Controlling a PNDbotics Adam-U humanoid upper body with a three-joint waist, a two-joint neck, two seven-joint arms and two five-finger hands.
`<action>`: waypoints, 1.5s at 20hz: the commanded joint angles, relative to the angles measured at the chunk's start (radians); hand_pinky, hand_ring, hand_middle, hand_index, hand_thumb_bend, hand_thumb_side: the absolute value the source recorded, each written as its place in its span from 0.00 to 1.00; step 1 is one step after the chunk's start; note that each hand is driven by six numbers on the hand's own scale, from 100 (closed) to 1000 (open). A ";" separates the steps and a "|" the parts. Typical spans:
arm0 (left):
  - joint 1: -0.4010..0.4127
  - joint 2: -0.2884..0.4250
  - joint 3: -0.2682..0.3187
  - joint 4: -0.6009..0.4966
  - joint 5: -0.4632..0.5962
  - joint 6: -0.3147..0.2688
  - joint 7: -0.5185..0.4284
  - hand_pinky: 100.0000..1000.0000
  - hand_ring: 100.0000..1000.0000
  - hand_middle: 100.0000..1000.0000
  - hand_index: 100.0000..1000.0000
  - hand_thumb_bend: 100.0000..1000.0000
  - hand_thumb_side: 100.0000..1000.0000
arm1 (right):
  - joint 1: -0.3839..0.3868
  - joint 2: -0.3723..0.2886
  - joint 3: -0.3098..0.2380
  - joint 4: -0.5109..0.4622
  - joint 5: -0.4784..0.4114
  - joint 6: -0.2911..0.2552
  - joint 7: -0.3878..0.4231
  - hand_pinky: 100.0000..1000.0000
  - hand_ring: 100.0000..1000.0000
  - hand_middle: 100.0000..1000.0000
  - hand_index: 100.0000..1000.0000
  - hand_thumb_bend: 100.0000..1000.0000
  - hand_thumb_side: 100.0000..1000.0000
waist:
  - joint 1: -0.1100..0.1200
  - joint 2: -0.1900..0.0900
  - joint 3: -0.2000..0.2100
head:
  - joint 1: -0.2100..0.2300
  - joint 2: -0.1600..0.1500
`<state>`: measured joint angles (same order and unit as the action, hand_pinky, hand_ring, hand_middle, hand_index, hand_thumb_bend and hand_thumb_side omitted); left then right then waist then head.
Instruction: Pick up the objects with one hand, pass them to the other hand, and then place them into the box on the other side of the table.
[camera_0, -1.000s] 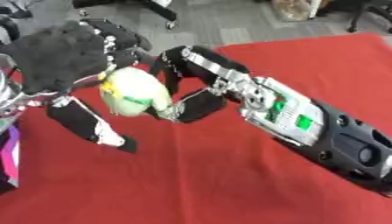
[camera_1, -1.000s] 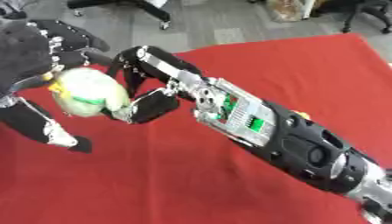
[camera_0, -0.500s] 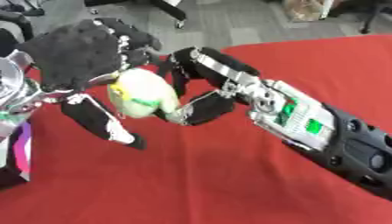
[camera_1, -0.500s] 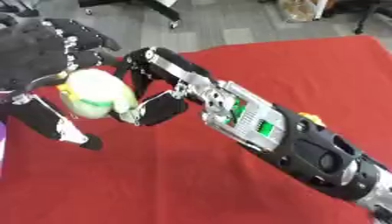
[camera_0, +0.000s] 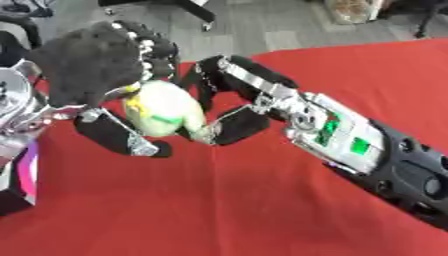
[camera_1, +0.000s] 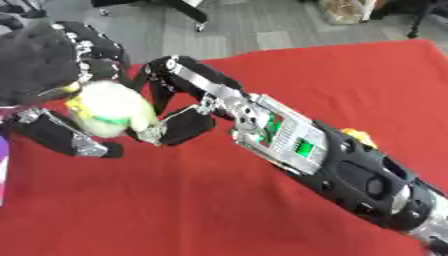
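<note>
Both hands have stayed in place since before, left hand (camera_0: 92, 70) still partly open and right hand (camera_0: 229, 100) curled round the pale ball (camera_0: 162, 110); looks light, smooth—cup its middle.

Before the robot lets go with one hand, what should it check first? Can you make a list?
1. Left hand curled over the pale green round object: not yet, it is still partly open.
2. Right hand has fingers round the object: ok, only the right hand has hold of it.
3. Object is up off the red tablecloth: ok.
4. Which hand carries the object alone: the right hand.
5. The box it must go into is in sight: not ok; only a purple edge shows at the left side.
6. Small yellow thing beside the right forearm lies away from the handover: ok.
</note>
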<state>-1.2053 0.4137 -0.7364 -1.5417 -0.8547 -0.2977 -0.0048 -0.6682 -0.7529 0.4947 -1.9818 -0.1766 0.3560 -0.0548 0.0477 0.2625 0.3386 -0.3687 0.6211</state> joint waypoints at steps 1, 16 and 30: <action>-0.019 0.030 0.003 -0.034 0.038 0.002 0.024 0.61 0.53 0.47 0.52 0.58 0.41 | -0.010 -0.012 -0.009 -0.018 0.010 0.009 -0.001 0.56 0.41 0.20 0.31 0.29 0.00 | 0.009 -0.002 -0.001 | -0.002 0.000; -0.016 0.026 0.011 -0.007 -0.009 0.054 0.040 0.53 0.42 0.35 0.37 0.59 0.57 | -0.008 -0.010 -0.010 -0.018 0.005 0.008 -0.008 0.55 0.40 0.21 0.32 0.29 0.00 | 0.009 0.001 -0.005 | -0.004 0.000; -0.001 0.049 0.012 -0.013 0.001 0.044 -0.019 0.72 0.80 0.81 0.84 0.68 0.65 | -0.008 -0.012 -0.014 -0.018 0.006 0.008 -0.008 0.55 0.40 0.20 0.31 0.29 0.00 | 0.012 0.002 -0.005 | -0.014 0.011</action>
<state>-1.1943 0.4393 -0.7427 -1.5403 -0.8600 -0.2573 -0.0318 -0.6603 -0.7527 0.4946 -1.9819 -0.1696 0.3683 -0.0616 0.0477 0.2648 0.3339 -0.3788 0.6283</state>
